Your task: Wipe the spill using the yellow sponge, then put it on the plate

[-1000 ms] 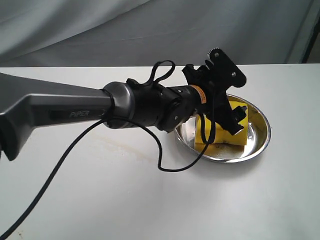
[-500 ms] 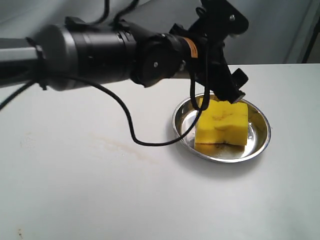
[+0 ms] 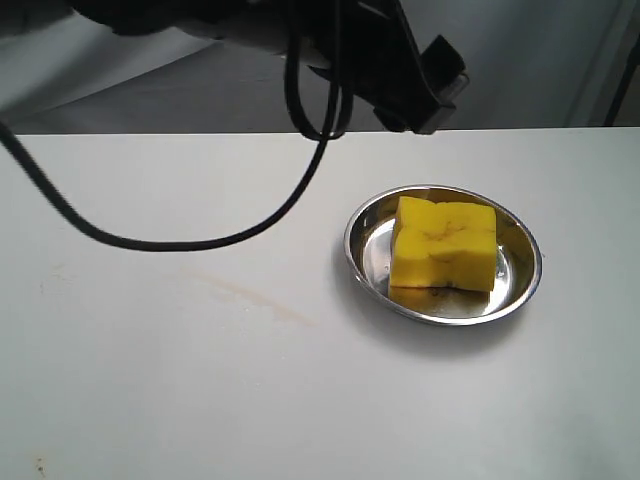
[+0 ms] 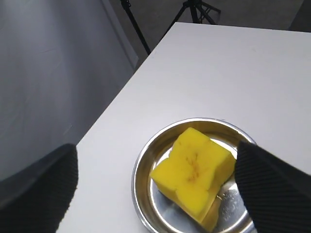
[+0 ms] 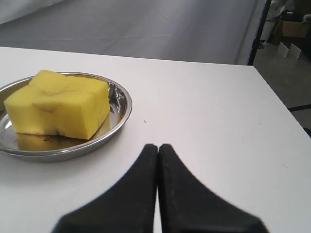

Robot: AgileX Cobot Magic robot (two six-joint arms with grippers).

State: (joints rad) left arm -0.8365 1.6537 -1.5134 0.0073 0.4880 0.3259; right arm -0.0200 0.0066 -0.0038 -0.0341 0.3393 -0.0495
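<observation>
The yellow sponge (image 3: pixel 444 244) lies inside the plate (image 3: pixel 528 278) on the right of the table, free of any grip. It also shows as the yellow sponge (image 4: pixel 193 170) in the plate (image 4: pixel 142 171) and as the yellow sponge (image 5: pixel 58 104) in the plate (image 5: pixel 122 108). My left gripper (image 4: pixel 158 182) hangs open high above it, its fingers (image 4: pixel 272 187) wide apart; one fingertip (image 3: pixel 443 92) shows at the exterior view's top. The spill (image 3: pixel 250 296) is a faint brownish streak left of the plate. My right gripper (image 5: pixel 158 145) is shut and empty, low over the table beside the plate.
A black cable (image 3: pixel 180 238) loops down over the table's left half. The table's far edge (image 3: pixel 560 130) meets a grey backdrop. Tripod legs (image 4: pixel 194 9) stand beyond the table, and a stand (image 5: pixel 260 29) is off its corner.
The left arm has let go of the sponge and risen up and away, nearly out of the exterior view. The sponge stays in the plate.
</observation>
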